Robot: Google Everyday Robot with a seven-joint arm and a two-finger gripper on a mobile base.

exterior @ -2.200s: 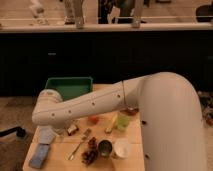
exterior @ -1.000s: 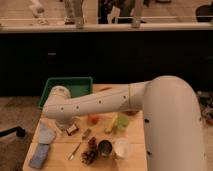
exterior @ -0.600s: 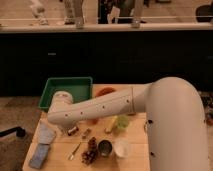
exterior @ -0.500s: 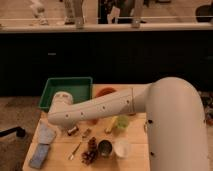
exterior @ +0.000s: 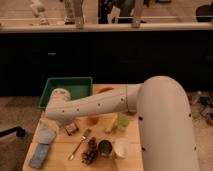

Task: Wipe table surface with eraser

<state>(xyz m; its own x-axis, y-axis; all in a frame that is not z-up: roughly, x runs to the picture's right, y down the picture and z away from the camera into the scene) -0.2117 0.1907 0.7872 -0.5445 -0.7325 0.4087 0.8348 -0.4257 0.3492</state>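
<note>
The gripper sits at the table's left edge, tucked under the rounded wrist of the arm and mostly hidden by it. Whether it is wide, narrow or holding anything I cannot tell. It is low over the back end of the cloth. The eraser lies on the table just right of the gripper, close under the forearm and apart from the cloth. I cannot tell whether the gripper touches it. Compared with two seconds ago the wrist has slid to the right, from past the table's left edge to over its left part. The forearm now lies lower across the middle of the table. Over the last half second it has shifted a little back and to the left. The eraser lies where it lay in the earlier pictures, and the other things have kept their places too. Beyond the wrist is the green tray at the back left, its front rim partly covered by the arm. Along the left edge, in front of the cloth, lies a blue-grey pad. Right of the eraser come a fork, a bunch of grapes, a metal cup and a white cup near the front. A small orange thing and a green thing show just under the forearm, which hides much of the table behind them.
</note>
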